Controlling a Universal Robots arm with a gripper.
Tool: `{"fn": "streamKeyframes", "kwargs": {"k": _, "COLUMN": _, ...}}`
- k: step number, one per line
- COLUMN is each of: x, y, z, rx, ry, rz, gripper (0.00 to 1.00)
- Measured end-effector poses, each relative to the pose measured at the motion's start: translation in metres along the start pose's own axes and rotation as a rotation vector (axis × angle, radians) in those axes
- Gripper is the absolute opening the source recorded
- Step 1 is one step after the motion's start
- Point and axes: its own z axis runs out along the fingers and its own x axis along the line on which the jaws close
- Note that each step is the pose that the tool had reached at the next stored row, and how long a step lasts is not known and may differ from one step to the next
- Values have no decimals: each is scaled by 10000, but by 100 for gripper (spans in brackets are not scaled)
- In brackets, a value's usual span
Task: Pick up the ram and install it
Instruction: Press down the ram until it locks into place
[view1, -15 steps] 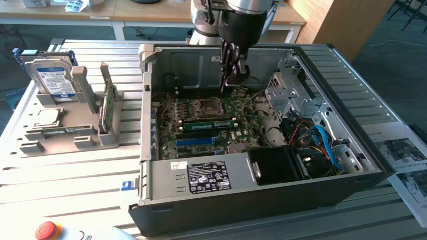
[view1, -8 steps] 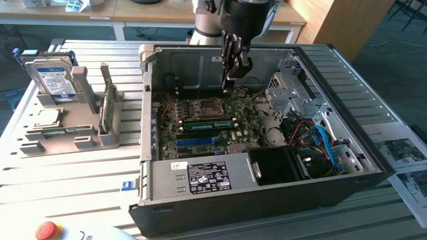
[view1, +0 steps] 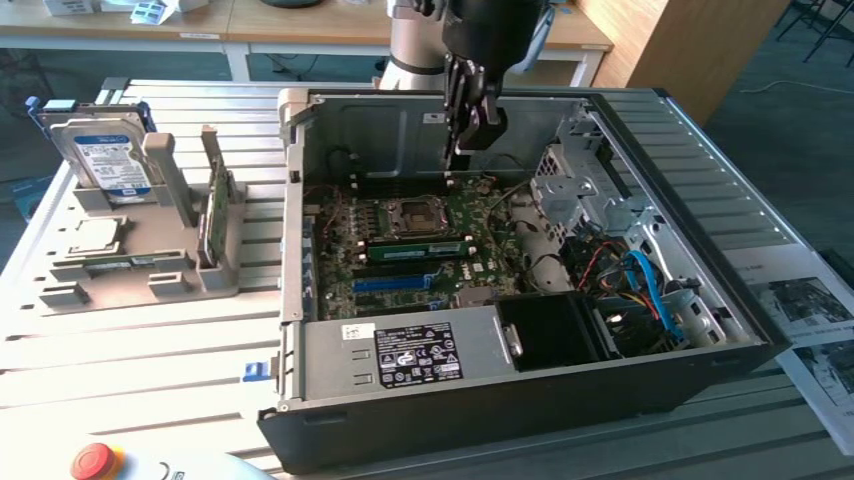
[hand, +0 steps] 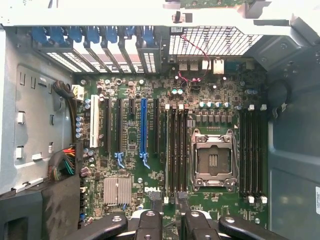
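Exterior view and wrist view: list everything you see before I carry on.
Open desktop computer case: one, black, middle of the slatted metal table.
Large motherboard circuit board: one, green, inside the case.
Long thin ram stick: one, green, standing in the grey plastic holder, exterior view's left.
Metal hard drive: one, silver, blue label, same holder.
Round stop button: one, red, table's near edge.
Printed paper sheets: several, white, exterior view's right.
Robot hand: one, black, open, empty, over the motherboard.

Exterior view: high, a bit far, slanting down at the open computer case (view1: 534, 405). Wrist view: close, straight down. Shared: motherboard (view1: 470, 215) (hand: 150, 176), at the case's 9 o'clock.
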Motion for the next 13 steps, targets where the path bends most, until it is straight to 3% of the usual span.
{"fn": "streamKeyframes", "kwargs": {"k": 9, "x": 0, "y": 0, "z": 0, "rx": 0, "ry": 0, "rz": 0, "gripper": 25}}
{"fn": "streamKeyframes", "kwargs": {"k": 13, "x": 0, "y": 0, "z": 0, "rx": 0, "ry": 0, "rz": 0, "gripper": 11}}
